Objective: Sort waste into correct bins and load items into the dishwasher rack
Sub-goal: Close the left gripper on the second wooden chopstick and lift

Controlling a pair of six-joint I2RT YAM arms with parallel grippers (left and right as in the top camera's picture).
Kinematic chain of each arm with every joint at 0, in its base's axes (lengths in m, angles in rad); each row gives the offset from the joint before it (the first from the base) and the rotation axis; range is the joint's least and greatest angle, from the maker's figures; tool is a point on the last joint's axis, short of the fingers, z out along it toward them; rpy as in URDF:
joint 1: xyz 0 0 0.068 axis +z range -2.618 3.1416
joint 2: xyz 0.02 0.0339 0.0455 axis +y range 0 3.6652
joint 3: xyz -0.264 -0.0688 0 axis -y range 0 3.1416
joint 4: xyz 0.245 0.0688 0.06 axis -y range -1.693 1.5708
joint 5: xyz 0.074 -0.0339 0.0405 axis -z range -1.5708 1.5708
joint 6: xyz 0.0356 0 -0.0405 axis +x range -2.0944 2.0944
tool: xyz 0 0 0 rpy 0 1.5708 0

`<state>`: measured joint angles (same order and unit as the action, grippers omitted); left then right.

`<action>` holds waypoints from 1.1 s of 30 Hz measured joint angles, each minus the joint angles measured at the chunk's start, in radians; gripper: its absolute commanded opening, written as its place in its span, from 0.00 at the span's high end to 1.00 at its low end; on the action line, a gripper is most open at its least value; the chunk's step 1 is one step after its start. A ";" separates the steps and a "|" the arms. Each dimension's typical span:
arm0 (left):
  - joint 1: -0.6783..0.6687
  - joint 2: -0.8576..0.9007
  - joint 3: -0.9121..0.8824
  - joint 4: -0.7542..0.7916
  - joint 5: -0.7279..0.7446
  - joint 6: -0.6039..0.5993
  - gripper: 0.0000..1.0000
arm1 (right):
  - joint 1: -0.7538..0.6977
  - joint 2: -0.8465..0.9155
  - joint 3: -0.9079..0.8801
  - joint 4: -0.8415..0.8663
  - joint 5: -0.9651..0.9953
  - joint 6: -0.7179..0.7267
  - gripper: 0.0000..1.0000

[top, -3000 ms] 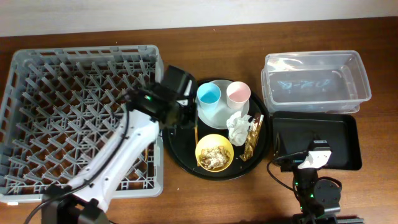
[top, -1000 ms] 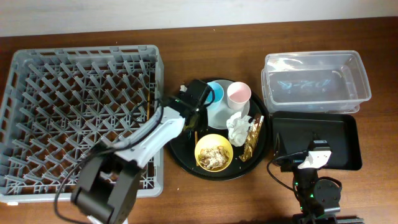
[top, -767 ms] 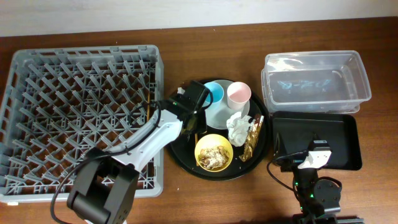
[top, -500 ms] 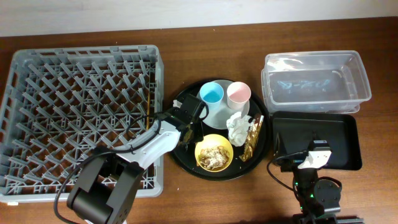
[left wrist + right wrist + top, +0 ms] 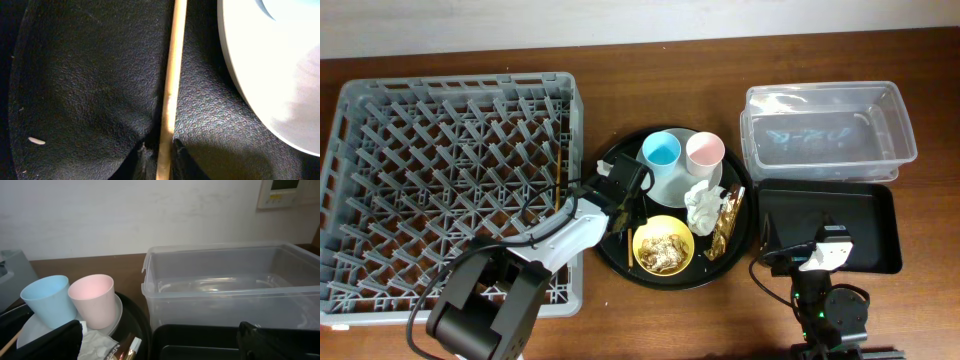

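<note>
My left gripper is low over the round black tray, its jaws shut on a wooden chopstick lying beside the pale plate. A second chopstick sits in the grey dishwasher rack by its right wall. The light blue cup and pink cup stand on the plate. The white napkin, gold wrapper and yellow bowl with tan scraps are on the tray. My right gripper is open and empty by the black bin.
The clear tub stands at the back right, with the shallow black tray in front of it. The right gripper hovers over the black tray's front edge. A grain of food lies on the round tray.
My left gripper came down and closed on the chopstick. The right arm has not moved.
</note>
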<state>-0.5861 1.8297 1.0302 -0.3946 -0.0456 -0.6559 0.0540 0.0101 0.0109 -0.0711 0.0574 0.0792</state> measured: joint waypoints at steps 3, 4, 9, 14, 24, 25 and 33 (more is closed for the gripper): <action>0.000 -0.040 -0.009 -0.005 -0.005 -0.002 0.99 | 0.000 0.000 0.000 0.000 0.000 -0.001 0.01; 0.000 -0.067 -0.010 -0.007 -0.016 -0.002 0.99 | 0.000 0.000 0.000 0.000 0.000 -0.001 0.01; 0.000 -0.275 -0.011 -0.033 -0.064 0.012 0.73 | 0.000 0.000 0.000 0.000 0.000 -0.001 0.01; 0.000 -0.266 -0.011 -0.054 -0.068 0.024 0.73 | 0.000 0.000 0.000 0.000 0.000 -0.001 0.01; 0.000 -0.099 -0.012 0.066 -0.033 0.114 0.72 | 0.000 0.000 0.000 0.000 0.000 0.000 0.01; 0.000 -0.084 -0.012 0.079 -0.034 0.115 0.72 | 0.000 0.000 0.000 0.000 0.000 0.000 0.01; 0.000 0.011 -0.012 0.130 -0.049 0.117 0.72 | 0.000 0.000 0.000 0.000 0.000 -0.001 0.01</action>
<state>-0.5861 1.8404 1.0180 -0.2646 -0.0944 -0.5385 0.0540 0.0101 0.0109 -0.0711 0.0574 0.0784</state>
